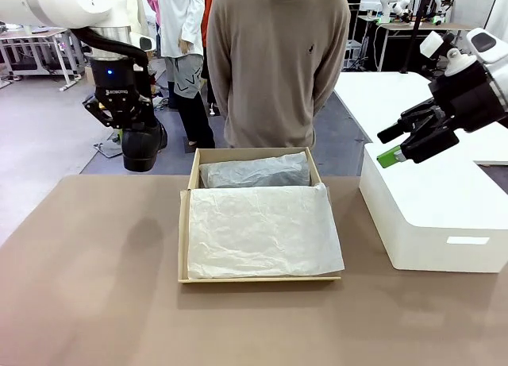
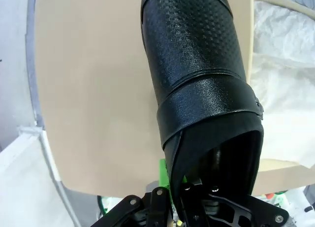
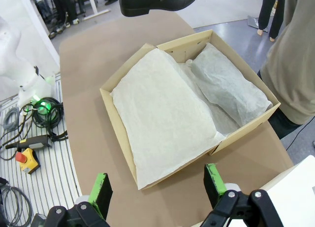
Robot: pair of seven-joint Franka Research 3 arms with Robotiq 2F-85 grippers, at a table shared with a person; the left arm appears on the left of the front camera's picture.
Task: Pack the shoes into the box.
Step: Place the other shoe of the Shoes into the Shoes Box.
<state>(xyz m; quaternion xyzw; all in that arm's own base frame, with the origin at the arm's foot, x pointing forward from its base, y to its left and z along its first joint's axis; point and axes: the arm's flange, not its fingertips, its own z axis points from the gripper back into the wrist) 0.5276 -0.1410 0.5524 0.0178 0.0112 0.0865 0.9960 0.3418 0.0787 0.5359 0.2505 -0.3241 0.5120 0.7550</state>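
Observation:
A black glossy shoe (image 1: 144,149) hangs sole-down in my left gripper (image 1: 133,126), which is shut on its heel end, above the table's far left corner and left of the box. In the left wrist view the shoe (image 2: 197,64) runs up from the gripper (image 2: 183,186). The tan cardboard box (image 1: 185,231) lies open at the table's middle, lined with white tissue paper (image 1: 262,231). A tissue-wrapped bundle (image 1: 254,173) lies along its far side. My right gripper (image 1: 394,146) is open in the air to the box's right. From the right wrist, the box (image 3: 115,116) and the shoe (image 3: 157,0) lie beyond the gripper (image 3: 157,185).
A large white plastic box (image 1: 432,211) stands at the table's right, under my right gripper. A person (image 1: 274,64) stands at the far edge behind the cardboard box, arms behind the back. The tan table (image 1: 87,287) has bare room left of and in front of the box.

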